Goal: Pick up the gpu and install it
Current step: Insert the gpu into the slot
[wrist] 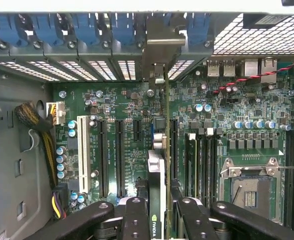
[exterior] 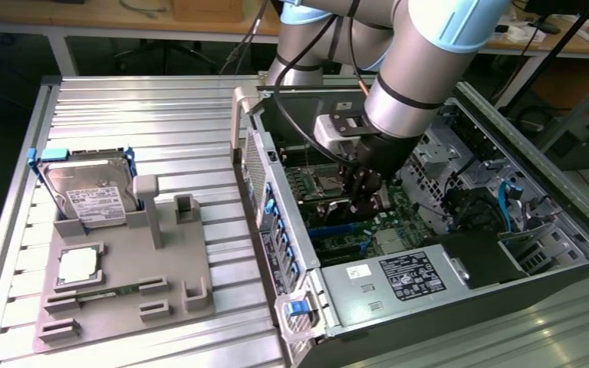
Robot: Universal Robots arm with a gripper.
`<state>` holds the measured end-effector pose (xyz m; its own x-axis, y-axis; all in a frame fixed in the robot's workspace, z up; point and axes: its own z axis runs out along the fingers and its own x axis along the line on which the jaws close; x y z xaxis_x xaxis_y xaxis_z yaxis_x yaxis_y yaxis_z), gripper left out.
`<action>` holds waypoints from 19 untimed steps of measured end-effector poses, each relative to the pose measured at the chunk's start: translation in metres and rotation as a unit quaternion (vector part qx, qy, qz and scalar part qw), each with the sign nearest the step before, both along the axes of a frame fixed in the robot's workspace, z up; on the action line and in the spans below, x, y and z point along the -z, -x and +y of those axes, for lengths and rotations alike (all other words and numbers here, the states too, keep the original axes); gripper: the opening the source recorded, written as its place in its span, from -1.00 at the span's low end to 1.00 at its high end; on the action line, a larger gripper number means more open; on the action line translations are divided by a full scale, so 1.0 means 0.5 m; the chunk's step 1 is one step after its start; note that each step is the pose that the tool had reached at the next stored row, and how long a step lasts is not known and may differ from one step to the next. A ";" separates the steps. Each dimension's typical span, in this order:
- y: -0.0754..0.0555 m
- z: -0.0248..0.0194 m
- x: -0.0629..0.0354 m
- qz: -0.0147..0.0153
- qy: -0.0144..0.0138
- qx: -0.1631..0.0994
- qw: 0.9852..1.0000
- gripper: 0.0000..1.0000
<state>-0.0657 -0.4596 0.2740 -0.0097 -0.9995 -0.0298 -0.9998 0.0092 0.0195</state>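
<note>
My gripper [wrist: 162, 204] is opening around the gpu [wrist: 158, 165], which I see edge-on between the two black fingers [wrist: 136, 220]. The card stands upright over the motherboard's expansion slots [wrist: 119, 155]. Its silver bracket [wrist: 159, 47] reaches the rear slot openings of the case. Whether its edge sits in a slot, I cannot tell. In the exterior view the gripper [exterior: 361, 201] is deep inside the open computer case [exterior: 428, 303], just above the motherboard [exterior: 376, 230].
A grey fixture [exterior: 120, 299] on the exterior view's left carries a silver hard drive in a blue frame [exterior: 90, 192], a square chip [exterior: 77, 264] and a green memory stick [exterior: 100, 291]. Cable bundles [wrist: 32, 120] and the empty processor socket [wrist: 249, 187] flank the card.
</note>
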 end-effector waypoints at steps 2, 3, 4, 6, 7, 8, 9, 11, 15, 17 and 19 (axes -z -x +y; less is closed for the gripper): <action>0.000 -0.0001 0.000 0.000 0.000 0.000 1.000 -0.47; 0.000 0.0000 0.000 0.000 0.000 0.000 1.000 -0.47; 0.000 0.0000 0.000 0.000 0.000 0.000 1.000 -0.47; 0.000 0.0000 0.000 0.000 0.000 0.000 1.000 -0.47; 0.000 0.0000 0.000 0.000 0.000 0.000 1.000 -0.47; 0.000 0.0000 0.000 0.000 0.000 0.000 1.000 -0.47; 0.000 0.0000 0.000 0.000 0.000 0.000 1.000 -0.47; 0.000 -0.0001 0.000 0.000 0.000 0.000 1.000 -0.47; 0.000 -0.0070 0.000 0.000 0.000 0.000 1.000 -0.47; 0.001 -0.0086 0.000 0.000 0.000 0.000 1.000 -0.47; 0.001 -0.0086 0.000 0.000 0.000 0.000 1.000 -0.47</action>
